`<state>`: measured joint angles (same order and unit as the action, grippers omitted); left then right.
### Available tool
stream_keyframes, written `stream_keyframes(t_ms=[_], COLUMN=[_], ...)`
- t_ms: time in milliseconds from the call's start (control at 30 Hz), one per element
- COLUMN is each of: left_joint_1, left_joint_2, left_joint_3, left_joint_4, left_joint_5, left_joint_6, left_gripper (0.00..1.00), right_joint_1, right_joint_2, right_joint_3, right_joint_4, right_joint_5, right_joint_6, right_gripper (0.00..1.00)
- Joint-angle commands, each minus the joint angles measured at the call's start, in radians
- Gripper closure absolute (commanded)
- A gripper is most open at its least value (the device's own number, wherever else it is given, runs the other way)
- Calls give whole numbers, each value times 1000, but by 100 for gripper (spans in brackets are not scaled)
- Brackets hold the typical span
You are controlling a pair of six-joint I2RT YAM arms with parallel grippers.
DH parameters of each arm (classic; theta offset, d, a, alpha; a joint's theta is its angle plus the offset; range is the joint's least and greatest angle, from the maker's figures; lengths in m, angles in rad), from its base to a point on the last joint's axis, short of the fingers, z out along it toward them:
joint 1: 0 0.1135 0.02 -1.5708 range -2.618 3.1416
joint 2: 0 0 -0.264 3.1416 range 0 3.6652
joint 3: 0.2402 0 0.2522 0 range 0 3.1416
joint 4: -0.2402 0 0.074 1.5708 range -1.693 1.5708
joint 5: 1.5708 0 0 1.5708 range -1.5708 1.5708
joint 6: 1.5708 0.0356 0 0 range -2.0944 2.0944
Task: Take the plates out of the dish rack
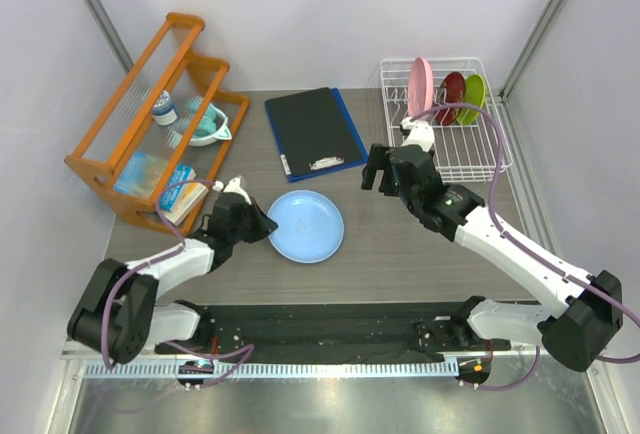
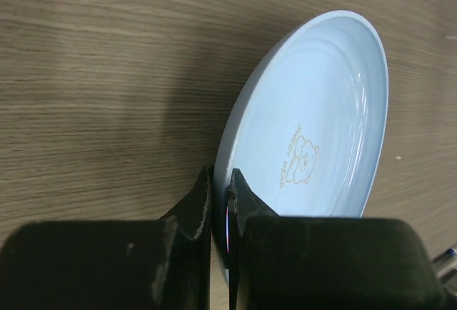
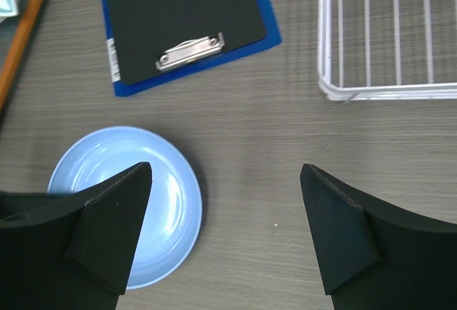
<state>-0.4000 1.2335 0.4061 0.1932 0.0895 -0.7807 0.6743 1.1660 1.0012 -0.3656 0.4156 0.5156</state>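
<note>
Grey wood-grain tabletop (image 1: pixel 400 244), pale walls on three sides. The light blue plate (image 1: pixel 306 226) lies at centre-left, its rim pinched by the left gripper (image 2: pixel 220 188). The pink plate (image 1: pixel 421 87), dark red plate (image 1: pixel 452 97) and lime green plate (image 1: pixel 473 99) stand upright in the dish rack (image 1: pixel 480 159) at far right. The right gripper (image 3: pixel 225 181) hovers between plate and rack, spread wide and empty. A black clipboard (image 1: pixel 315 129) and an orange wooden shelf (image 1: pixel 130 114) sit further back.

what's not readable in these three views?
- Top view: centre pattern of the dark red plate, near edge-on, too small.
- Right wrist: dish rack cut off by top and right edges; its plates out of frame.
- Left wrist: near rim of the light blue plate, hidden by the left gripper.
- Top view: items on the orange shelf, behind its slats.
</note>
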Motion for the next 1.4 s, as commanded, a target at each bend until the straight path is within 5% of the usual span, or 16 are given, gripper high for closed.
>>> stream_keyframes(t_ms=[0,67,300,367,467,767,800,1000,1200,1233,1367], left_joint_1=[-3,-5,-5,-7,-17,-28,-28,-28,-28,-28,-28], left_joint_2=[79,119,123,110,69,-176,-195,-285,-310,-309,-298], left_joint_3=[25,45,65,79,100,174,183,243,258,260,263], left_joint_4=[104,103,23,-23,-110,-314,-331,-416,-437,-437,-436], left_joint_5=[-45,-43,-82,-80,-151,-267,-277,-346,-358,-358,-366], left_joint_6=[14,20,34,46,70,133,149,198,216,219,218], left_gripper=[100,100,61,58,36,17,1,0,0,1,1], right_joint_1=[-28,-54,-264,-320,-350,-398,-401,-401,-406,-404,-403], right_joint_2=[21,44,152,202,326,763,796,1003,1124,1132,1137], right_joint_3=[76,99,220,252,361,775,833,1043,1163,1169,1174], right_joint_4=[-7,-13,-45,-33,-21,34,39,34,36,36,37], right_joint_5=[98,115,180,196,224,331,338,434,494,497,500], right_joint_6=[-66,-89,-158,-184,-239,-414,-434,-534,-592,-592,-594], right_gripper=[9,9,9,9,11,15,16,21,34,53,94])
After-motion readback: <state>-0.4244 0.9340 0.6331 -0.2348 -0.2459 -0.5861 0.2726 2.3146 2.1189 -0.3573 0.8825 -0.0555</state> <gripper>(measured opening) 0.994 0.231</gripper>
